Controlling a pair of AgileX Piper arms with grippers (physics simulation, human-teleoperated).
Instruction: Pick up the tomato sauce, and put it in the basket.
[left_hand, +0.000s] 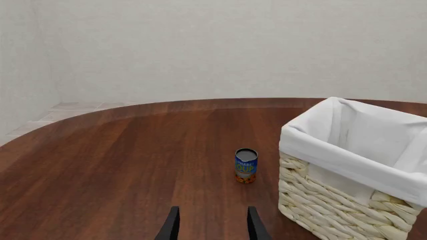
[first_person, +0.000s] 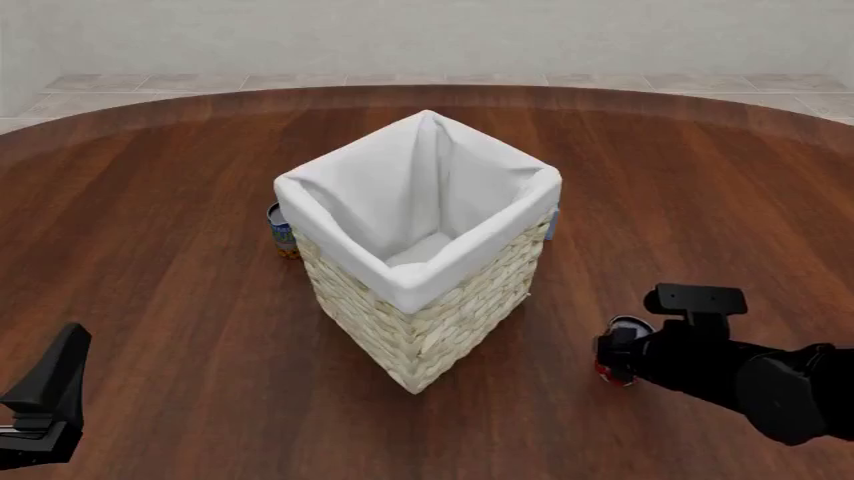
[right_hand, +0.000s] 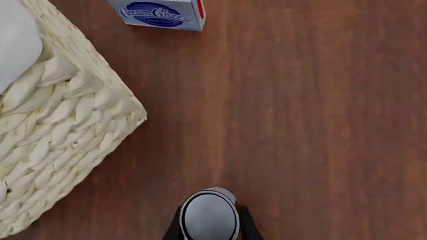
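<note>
Red-labelled tomato sauce (first_person: 617, 358): upright on the bench (first_person: 160, 250), right of the basket (first_person: 420, 330)
Right gripper (right_hand: 211, 227): fingers clasp the can
Left gripper (left_hand: 212, 227): fingers parted, empty
Soup can (left_hand: 245, 165): left of basket

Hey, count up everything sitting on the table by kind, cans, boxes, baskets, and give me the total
Cans: 2, the tomato sauce between the right gripper's fingers and the blue-labelled can
Boxes: 1, the cream cheese box
Baskets: 1, the basket
Total: 4
</note>
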